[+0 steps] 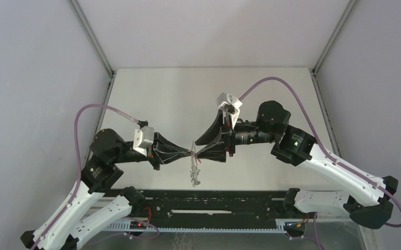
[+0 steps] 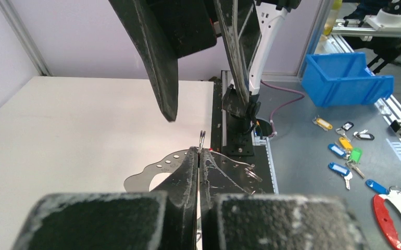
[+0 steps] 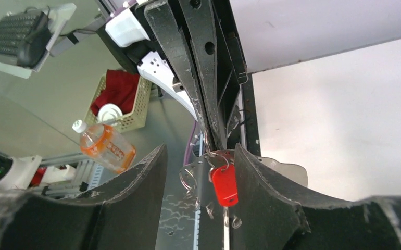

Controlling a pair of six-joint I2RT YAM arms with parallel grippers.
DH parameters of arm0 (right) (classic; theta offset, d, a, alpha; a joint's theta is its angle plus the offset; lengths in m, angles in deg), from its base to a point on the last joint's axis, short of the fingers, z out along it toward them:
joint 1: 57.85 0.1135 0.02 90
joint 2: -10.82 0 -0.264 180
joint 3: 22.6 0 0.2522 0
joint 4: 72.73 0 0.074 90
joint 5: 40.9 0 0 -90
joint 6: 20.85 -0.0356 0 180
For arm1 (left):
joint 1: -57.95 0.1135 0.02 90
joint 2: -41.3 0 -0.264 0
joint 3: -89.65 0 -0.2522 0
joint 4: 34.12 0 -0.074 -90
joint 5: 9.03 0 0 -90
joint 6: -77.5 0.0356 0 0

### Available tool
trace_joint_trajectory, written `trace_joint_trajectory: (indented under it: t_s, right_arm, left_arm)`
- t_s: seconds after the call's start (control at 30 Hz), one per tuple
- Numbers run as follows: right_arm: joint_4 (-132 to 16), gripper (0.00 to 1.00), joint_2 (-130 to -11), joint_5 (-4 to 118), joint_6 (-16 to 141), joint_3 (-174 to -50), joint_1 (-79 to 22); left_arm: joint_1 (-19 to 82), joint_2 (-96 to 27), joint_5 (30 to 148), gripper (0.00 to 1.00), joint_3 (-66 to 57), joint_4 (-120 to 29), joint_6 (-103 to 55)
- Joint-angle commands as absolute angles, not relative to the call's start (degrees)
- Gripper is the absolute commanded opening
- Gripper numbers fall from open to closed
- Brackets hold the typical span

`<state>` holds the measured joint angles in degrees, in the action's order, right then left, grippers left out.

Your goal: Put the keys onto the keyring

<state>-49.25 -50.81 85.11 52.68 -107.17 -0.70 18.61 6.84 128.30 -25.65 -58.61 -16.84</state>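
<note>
Top view, left gripper (image 1: 188,152): pressed together, its tips pinching the top of the keyring (image 1: 195,169) above the table (image 1: 157,99).
Top view, keyring: a stiff metal plate, seen edge-on at those tips near the table's near edge. There are flecks of red in it, but single keys are too small to tell.
Top view, right gripper (image 1: 198,148): spread, its tips meeting the left gripper's tips head on.
Left wrist view, own fingers (image 2: 185,174): flat against each other, with a thin wire loop of the keyring poking up at the tips.
Left wrist view, right gripper's fingers (image 2: 159,57): come down from above, well parted, ending just over the loop.
Left wrist view, surroundings: a blue bin (image 2: 344,78) and tagged keys (image 2: 344,151) lie beside the table.
Right wrist view, own fingers (image 3: 136,192): wide apart.
Right wrist view, red key (image 3: 224,185): hangs from the keyring between those fingers. It is close to the right-hand one, but whether they touch cannot be told.
Right wrist view, left gripper: reaches in from above, closed on the keyring.
Right wrist view, background: a bottle (image 3: 104,146) and a basket (image 3: 117,101).
</note>
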Motion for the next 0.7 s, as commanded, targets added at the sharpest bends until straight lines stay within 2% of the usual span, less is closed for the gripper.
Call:
trace_joint_trajectory:
  t_s: [0.0, 0.2, 0.57, 0.67]
  right_arm:
    - [-46.2, 0.57, -52.9, 83.6, 58.4, -111.0, 1.0]
    - [-46.7, 0.44, -53.4, 84.6, 58.1, -111.1, 1.2]
    - [-48.9, 0.37, -53.5, 81.1, 58.1, -111.0, 3.2]
    - [-49.2, 0.32, -53.3, 80.2, 58.5, -111.0, 3.8]
  left_arm:
    - [18.5, 7.0, 127.2, 0.00, -26.1, -52.9, -20.1]
    - [18.5, 7.2, 127.0, 0.00, -26.3, -52.6, -20.4]
    - [18.5, 7.5, 126.4, 0.00, -27.3, -52.5, -21.6]
    - [18.5, 7.5, 126.1, 0.00, -27.3, -52.1, -22.0]
